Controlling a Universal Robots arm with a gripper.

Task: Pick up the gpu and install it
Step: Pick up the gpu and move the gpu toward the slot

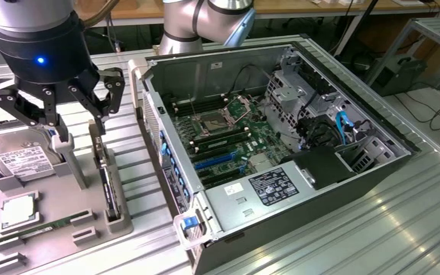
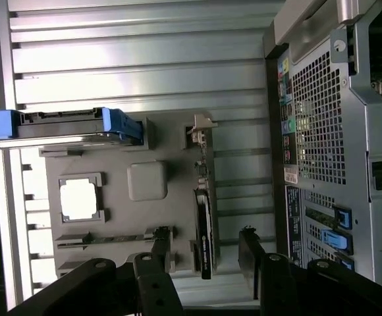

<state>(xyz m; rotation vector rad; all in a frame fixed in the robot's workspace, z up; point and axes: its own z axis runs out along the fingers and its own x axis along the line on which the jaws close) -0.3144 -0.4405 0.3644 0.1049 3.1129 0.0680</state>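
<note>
Below the end effector (image 1: 78, 130), the ribbed metal tabletop (image 1: 373, 229) carries two main items. The open computer case (image 1: 204, 74) lies on its side close beside the end effector, towards the exterior view's right. The grey fixture tray (image 1: 59, 195) sits directly beneath the end effector.

On the tray, the hard drive (image 1: 14, 157) lies just beside the end effector, on the side away from the case. The gpu (image 1: 107, 183) stands on edge in its slot on the side nearest the case. In the wrist view it runs between the two finger lines. The memory stick (image 1: 48, 223) stands on edge at the tray's far end from the end effector.

Hazards:
- If the fingers are off-centre, one could land on the card's top edge or its pale bracket and tip the card in the slot.
- A grip on the thin card that is skewed could let it twist when lifted.

Arm pose: the wrist points straight down over the tray. The end effector is spread wide and holds nothing. It hangs above the gpu, near its bracket end.
</note>
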